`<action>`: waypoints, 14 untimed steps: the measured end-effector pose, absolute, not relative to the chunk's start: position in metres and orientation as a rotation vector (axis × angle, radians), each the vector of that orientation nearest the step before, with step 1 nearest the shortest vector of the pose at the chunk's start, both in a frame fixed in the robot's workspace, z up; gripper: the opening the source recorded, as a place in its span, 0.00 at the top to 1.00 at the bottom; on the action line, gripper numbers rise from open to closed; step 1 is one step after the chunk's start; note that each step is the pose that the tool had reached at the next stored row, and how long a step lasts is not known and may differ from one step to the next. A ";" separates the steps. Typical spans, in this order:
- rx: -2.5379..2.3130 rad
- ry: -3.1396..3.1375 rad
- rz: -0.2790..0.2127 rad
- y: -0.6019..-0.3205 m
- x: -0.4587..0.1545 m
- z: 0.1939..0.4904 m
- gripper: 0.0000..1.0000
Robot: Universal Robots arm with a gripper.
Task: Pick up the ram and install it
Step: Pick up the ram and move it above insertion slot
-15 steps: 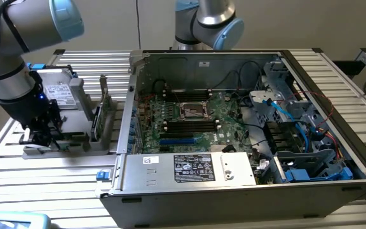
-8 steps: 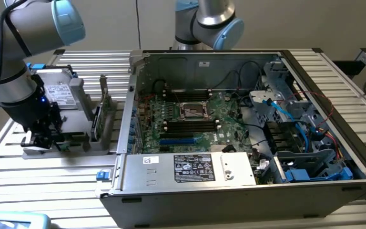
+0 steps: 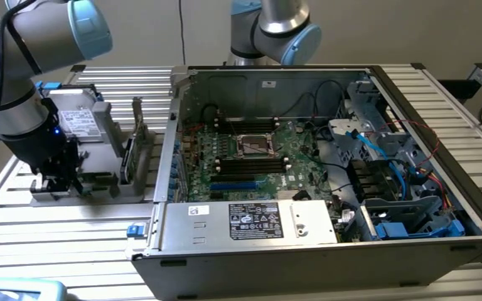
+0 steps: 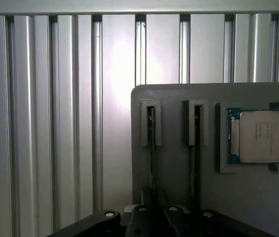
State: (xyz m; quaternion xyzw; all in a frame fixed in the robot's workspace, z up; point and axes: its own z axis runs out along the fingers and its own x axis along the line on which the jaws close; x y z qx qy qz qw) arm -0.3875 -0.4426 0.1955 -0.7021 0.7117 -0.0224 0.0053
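The pincer (image 3: pixel 48 184) is down on the grey holder (image 4: pixel 179 173); it is nearly shut, but whether it grips or is still moving cannot be told. The ram (image 4: pixel 150 126) stands on edge in a holder slot, in line with the pincer. A second stick (image 4: pixel 197 126) sits in the next slot over. Farther from the pincer lies a processor (image 4: pixel 262 137), its engraving unreadable. Well apart, toward the exterior view's right, the open computer case (image 3: pixel 308 266) carries a black label (image 3: pixel 256 221) and a white sticker (image 3: pixel 198 211), their print too small to read.
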 end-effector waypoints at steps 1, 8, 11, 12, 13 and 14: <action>-2.198 2.228 -0.070 -0.443 -0.388 0.196 0.84; -2.201 2.231 -0.065 -0.443 -0.388 0.203 0.86; -2.203 2.233 -0.063 -0.443 -0.390 0.211 0.86; -2.203 2.233 -0.064 -0.443 -0.390 0.214 0.86; -2.204 2.233 -0.064 -0.443 -0.390 0.218 0.86; -2.204 2.233 -0.065 -0.443 -0.390 0.222 0.86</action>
